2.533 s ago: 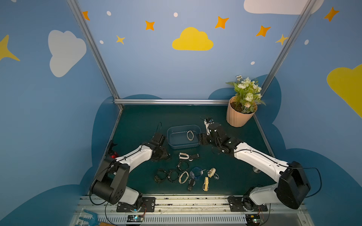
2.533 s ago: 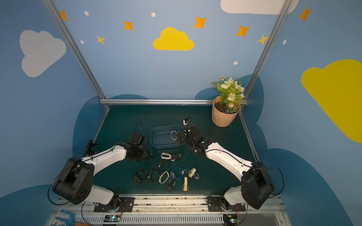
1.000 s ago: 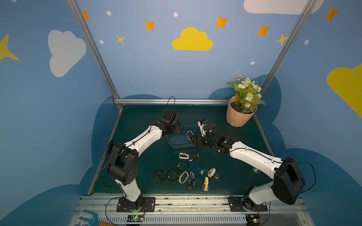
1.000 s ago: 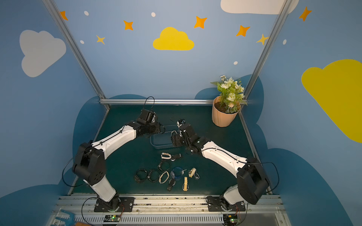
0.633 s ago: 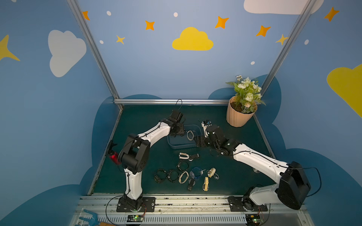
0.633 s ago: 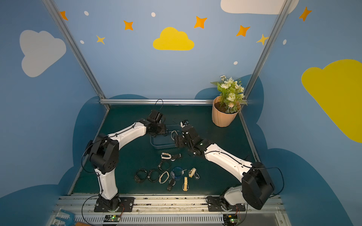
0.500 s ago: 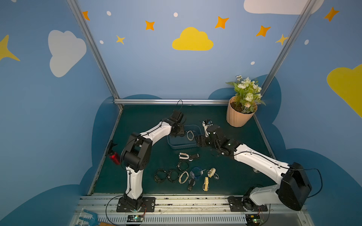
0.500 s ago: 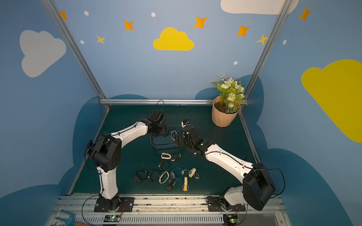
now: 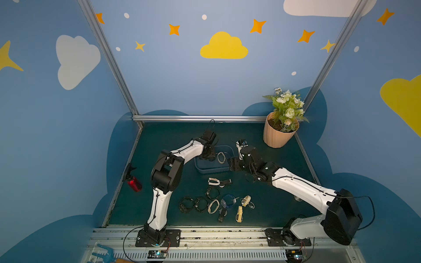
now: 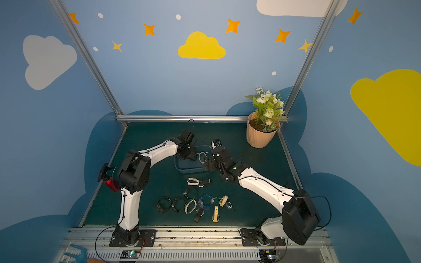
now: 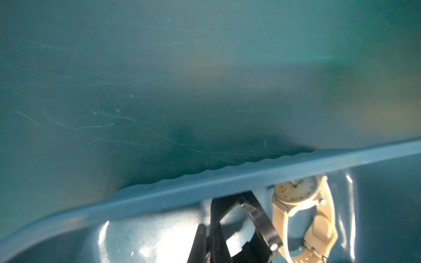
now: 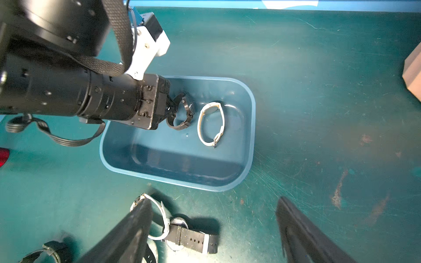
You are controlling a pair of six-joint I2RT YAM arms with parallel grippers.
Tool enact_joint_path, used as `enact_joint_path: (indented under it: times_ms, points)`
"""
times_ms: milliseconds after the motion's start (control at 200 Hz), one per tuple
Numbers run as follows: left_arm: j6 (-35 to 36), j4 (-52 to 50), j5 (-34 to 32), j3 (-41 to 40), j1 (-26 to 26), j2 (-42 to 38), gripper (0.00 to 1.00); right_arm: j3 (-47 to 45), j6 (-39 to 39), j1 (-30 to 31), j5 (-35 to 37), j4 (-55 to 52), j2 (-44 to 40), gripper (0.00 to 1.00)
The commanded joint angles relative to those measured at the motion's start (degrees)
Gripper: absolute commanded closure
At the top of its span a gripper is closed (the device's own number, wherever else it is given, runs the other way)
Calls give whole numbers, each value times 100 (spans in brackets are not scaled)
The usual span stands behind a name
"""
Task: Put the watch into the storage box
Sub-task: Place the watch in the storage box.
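The storage box (image 9: 211, 170) (image 10: 189, 170) is a shallow blue-grey tub in mid table. My left gripper (image 12: 172, 108) (image 9: 208, 157) reaches down inside it, shut on the strap of a black watch (image 12: 185, 111) that hangs just above the box floor. In the left wrist view the black strap (image 11: 257, 216) loops from the shut fingers, below the box rim (image 11: 205, 182). A cream watch (image 12: 210, 123) (image 11: 296, 191) lies in the box beside it. My right gripper (image 12: 213, 200) (image 10: 208, 165) stands open and empty above the mat at the box's front right.
Several watches (image 9: 214, 205) lie on the green mat in front of the box; a white-strapped one and a black one (image 12: 180, 234) sit under my right gripper. A peach flower pot (image 9: 279, 134) stands at the back right. A red bottle (image 9: 134, 183) lies at the left edge.
My left arm has swung from the front left to the box with the black watch and lowered it inside. The right gripper has stayed near the box, open.
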Motion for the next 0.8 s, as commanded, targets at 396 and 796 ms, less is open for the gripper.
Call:
enact_joint_path:
  times_ms: [396,796]
  points:
    - [-168,245,460,-334,-9,-1300,27,271,-98,-32,112,-258,-40,14]
    - [-477,3050,898,-4263,-7,-4667,0,227,146,-46,179,-152,152,14]
